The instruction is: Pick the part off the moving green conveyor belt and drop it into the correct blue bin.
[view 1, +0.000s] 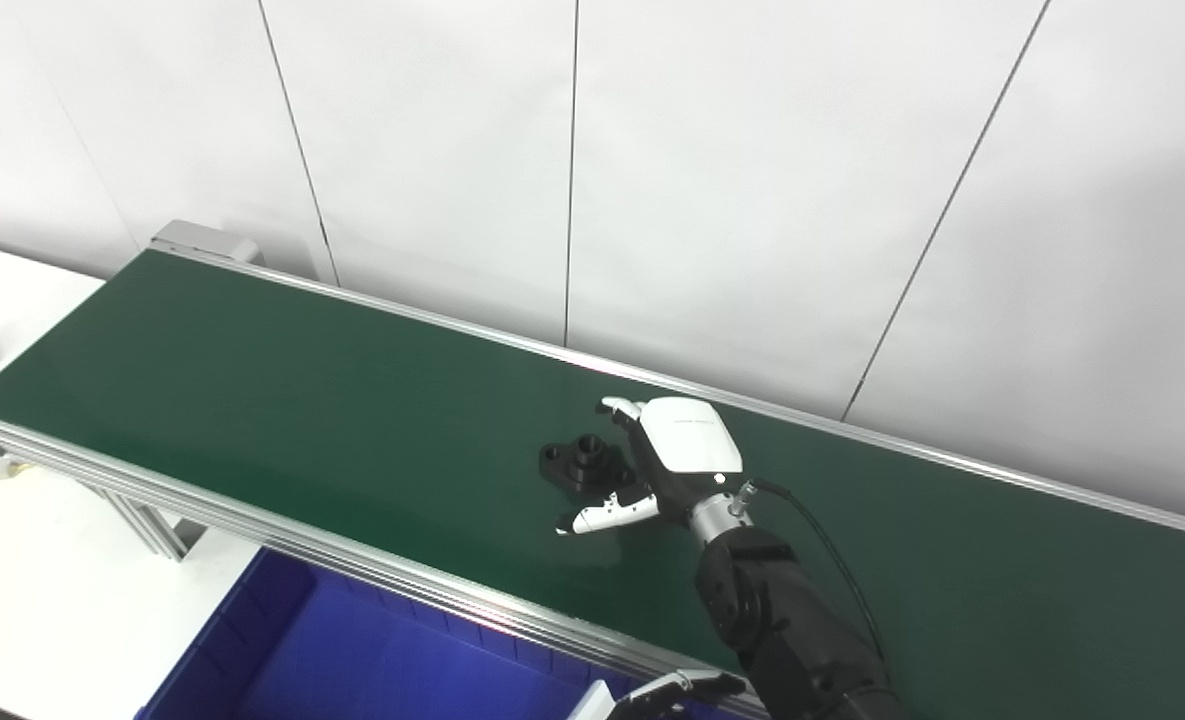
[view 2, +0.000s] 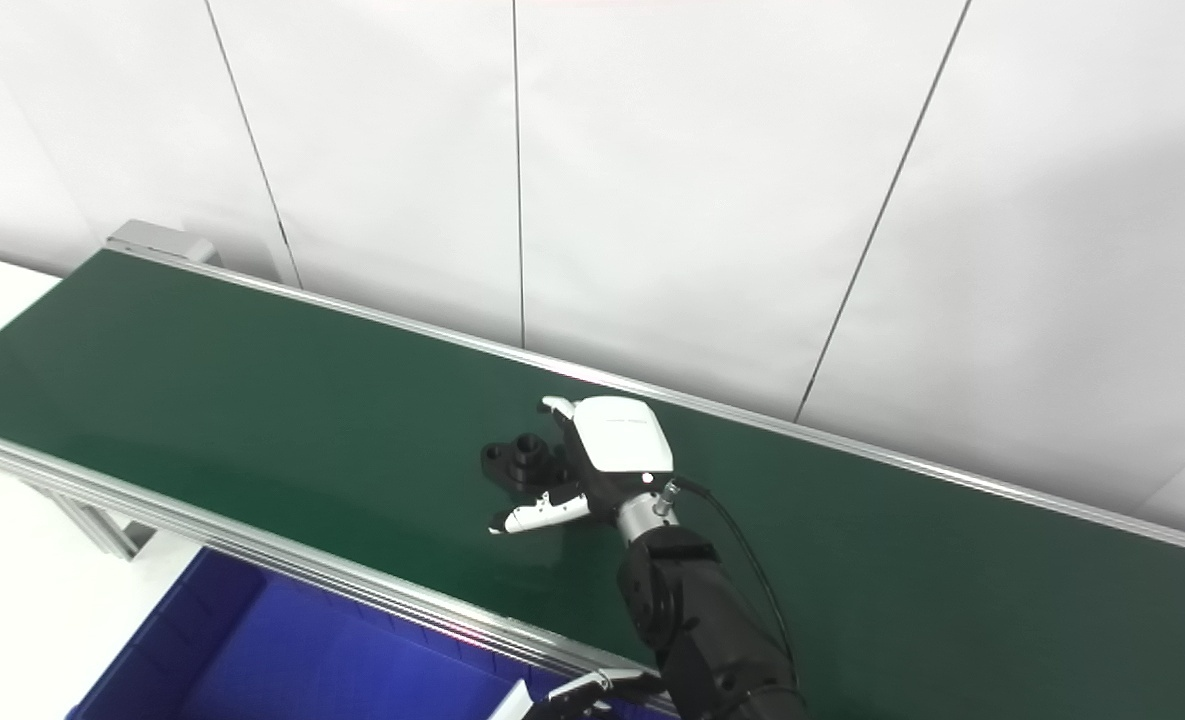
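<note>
On belt [view 1: 252,400]: black flanged part [view 1: 582,462]

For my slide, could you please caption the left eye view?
Right hand open around the black part on the green belt.

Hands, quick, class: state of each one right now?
Right hand: open, fingers spread around the black part on the belt, not gripping yet.
Left hand: barely in view, cannot tell.

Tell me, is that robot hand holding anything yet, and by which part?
Nothing is held yet. The right hand is open around the black part on the green belt, thumb and fingers on either side. The left hand holds nothing visible.
</note>
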### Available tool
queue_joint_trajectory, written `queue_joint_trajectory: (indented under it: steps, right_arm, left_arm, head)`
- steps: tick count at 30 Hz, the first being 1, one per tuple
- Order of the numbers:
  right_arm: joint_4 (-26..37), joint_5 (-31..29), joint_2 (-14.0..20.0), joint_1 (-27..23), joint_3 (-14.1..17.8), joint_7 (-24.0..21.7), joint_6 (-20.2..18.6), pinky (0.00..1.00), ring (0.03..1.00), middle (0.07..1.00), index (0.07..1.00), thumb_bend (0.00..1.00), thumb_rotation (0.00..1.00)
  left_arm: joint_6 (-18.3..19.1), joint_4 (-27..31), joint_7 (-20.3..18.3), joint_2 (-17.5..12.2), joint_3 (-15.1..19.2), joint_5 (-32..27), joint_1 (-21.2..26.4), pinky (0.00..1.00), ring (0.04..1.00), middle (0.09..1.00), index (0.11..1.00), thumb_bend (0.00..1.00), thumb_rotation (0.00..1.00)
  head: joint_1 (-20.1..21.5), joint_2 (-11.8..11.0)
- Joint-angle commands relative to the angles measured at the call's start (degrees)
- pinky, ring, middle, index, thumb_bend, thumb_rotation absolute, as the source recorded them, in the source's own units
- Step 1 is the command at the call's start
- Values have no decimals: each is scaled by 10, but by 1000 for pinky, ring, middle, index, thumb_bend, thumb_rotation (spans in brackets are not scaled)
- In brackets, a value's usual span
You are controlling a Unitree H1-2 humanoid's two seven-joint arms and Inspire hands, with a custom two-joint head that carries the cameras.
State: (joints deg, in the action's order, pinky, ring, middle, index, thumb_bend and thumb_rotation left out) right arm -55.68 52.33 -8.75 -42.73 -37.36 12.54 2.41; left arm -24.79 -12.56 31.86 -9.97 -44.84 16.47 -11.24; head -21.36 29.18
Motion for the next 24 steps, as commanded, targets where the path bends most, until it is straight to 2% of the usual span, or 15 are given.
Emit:
queue_joint_trajectory:
  steps: [1, 6, 8, 11, 12, 13, 14, 15, 16, 17, 18, 24]
  right_arm:
    - [2, -2, -16, -27, -1, 17, -19, 766, 760, 792, 833, 977, 681]
    - [-33, -4, -19, -33, -7, 20, -26, 732, 725, 769, 818, 974, 666]
    - [-42, -8, -21, -35, -6, 22, -28, 684, 676, 728, 795, 952, 643]
    - [-50, -24, -24, -36, 1, 16, -27, 544, 567, 644, 748, 899, 578]
    - [-51, -28, -25, -37, 1, 14, -27, 401, 465, 575, 727, 843, 551]
    - [-55, -34, -26, -39, 3, 10, -24, 273, 346, 462, 676, 772, 444]
    - [-58, -40, -27, -40, 5, 8, -21, 243, 314, 428, 660, 752, 405]
    - [-61, -44, -28, -41, 5, 4, -18, 216, 286, 399, 647, 734, 369]
    - [-62, -47, -29, -42, 5, 1, -17, 206, 275, 383, 571, 626, 263]
    - [-62, -49, -29, -42, 3, -3, -18, 201, 269, 375, 532, 571, 209]
    - [-60, -48, -28, -43, -1, -8, -22, 153, 218, 323, 498, 524, 154]
    - [-33, -48, -22, -44, -19, -63, -62, 119, 191, 307, 489, 510, 132]
  left_arm:
    - [-21, 25, 6, 42, -29, 14, -22, 647, 782, 813, 779, 923, 904]
    - [-21, 29, 9, 42, -29, 16, -25, 644, 777, 808, 775, 930, 908]
    - [-21, 30, 7, 41, -29, 14, -26, 647, 780, 810, 777, 940, 913]
    - [-21, 32, 5, 41, -29, 11, -26, 646, 780, 810, 777, 944, 915]
    - [-21, 33, 4, 40, -30, 10, -26, 647, 780, 810, 777, 940, 911]
    - [-21, 33, 4, 40, -30, 9, -26, 644, 778, 809, 776, 939, 907]
    - [-21, 33, 3, 40, -30, 8, -26, 642, 777, 809, 776, 939, 906]
    - [-21, 34, 2, 40, -30, 8, -26, 642, 777, 809, 776, 939, 906]
    - [-21, 35, 1, 40, -29, 8, -27, 643, 778, 810, 776, 936, 904]
    - [-21, 36, 1, 40, -29, 8, -27, 644, 778, 810, 777, 935, 904]
    - [-21, 37, -1, 40, -28, 8, -28, 647, 781, 811, 777, 933, 902]
    - [-21, 37, -2, 39, -28, 7, -27, 653, 782, 812, 779, 923, 895]
  head:
    - [-1, 1]
    - [0, 5]
    - [0, 5]
    - [0, 6]
    - [0, 6]
    - [0, 6]
    - [0, 6]
    - [0, 8]
    - [0, 8]
    - [0, 8]
    - [0, 8]
    - [3, 8]
